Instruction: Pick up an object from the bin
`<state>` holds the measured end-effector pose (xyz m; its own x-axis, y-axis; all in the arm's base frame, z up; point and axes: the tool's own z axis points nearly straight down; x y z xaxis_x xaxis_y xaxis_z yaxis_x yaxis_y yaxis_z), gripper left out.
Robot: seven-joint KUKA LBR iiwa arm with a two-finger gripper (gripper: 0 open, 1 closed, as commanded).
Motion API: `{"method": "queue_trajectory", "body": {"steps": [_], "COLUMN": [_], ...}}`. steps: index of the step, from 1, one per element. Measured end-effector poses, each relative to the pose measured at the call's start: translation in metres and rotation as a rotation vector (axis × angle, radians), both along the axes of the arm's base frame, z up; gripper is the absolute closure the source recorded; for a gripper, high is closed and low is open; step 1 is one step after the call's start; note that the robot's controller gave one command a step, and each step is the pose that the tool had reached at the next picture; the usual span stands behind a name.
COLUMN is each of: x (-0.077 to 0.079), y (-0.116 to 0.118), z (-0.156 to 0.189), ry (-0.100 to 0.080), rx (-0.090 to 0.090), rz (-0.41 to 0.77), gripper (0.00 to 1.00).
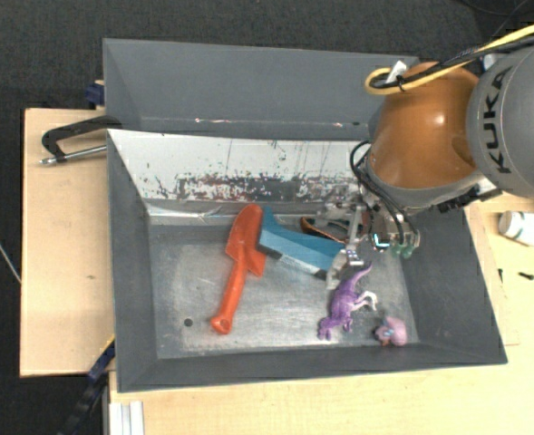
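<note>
My gripper point(351, 254) hangs under the orange wrist cover at the bin's right side, its tips low over the floor. A purple toy dinosaur point(346, 303) lies just below the tips, its tail end close to them. A blue block-shaped thing point(294, 246) lies just left of the gripper, its right end near the fingers. Whether anything is between the fingers is hidden by the gripper body.
An orange toy shovel point(237, 266) lies diagonally left of the blue thing, handle toward the front. A small pink and purple toy point(393, 333) sits in the front right corner. A dark, orange-edged object point(324, 225) lies behind the blue thing near the back wall.
</note>
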<state>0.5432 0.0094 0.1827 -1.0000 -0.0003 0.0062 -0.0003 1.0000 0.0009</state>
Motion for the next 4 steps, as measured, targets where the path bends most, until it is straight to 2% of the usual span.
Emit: {"method": "queue_trajectory", "body": {"steps": [1, 2, 3, 4], "x": [0.002, -0.016, 0.01, -0.031], "y": [0.0, -0.026, -0.042, -0.034], "z": [0.004, -0.038, -0.072, -0.1], "ry": [-0.008, -0.016, -0.029, -0.062], "rx": [0.0, 0.001, -0.003, 0.002], "rz": [0.0, -0.013, 0.099, -0.201], "gripper": [0.0, 0.0, 0.0, 1.0]}}
